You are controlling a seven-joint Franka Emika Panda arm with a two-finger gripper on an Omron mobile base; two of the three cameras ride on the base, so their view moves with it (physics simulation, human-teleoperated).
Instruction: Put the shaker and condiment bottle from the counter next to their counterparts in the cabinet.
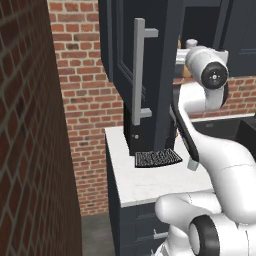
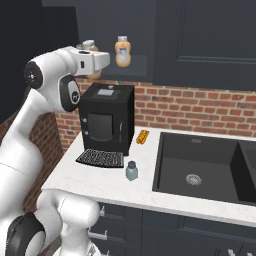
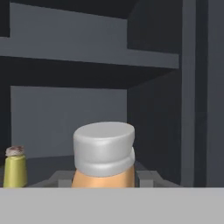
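Inside the cabinet (image 3: 153, 87), raised gripper (image 3: 103, 186) level.

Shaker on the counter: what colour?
Pale grey-teal shaker with a darker grey cap, clearest in the right base view.

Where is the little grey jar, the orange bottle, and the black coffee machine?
shaker (image 2: 132, 171), right base view, jar body.
condiment bottle (image 3: 104, 151), hand view, pale cap.
coffee machine (image 2: 106, 120), right base view, front face.

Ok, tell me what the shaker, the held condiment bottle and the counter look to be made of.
The shaker: probably glass or clear plastic, a see-through grey-teal body under a matte darker cap. The condiment bottle: likely plastic, opaque orange and smooth, with a dull pale cap. The counter: looks like polished stone, white with faint marbling.
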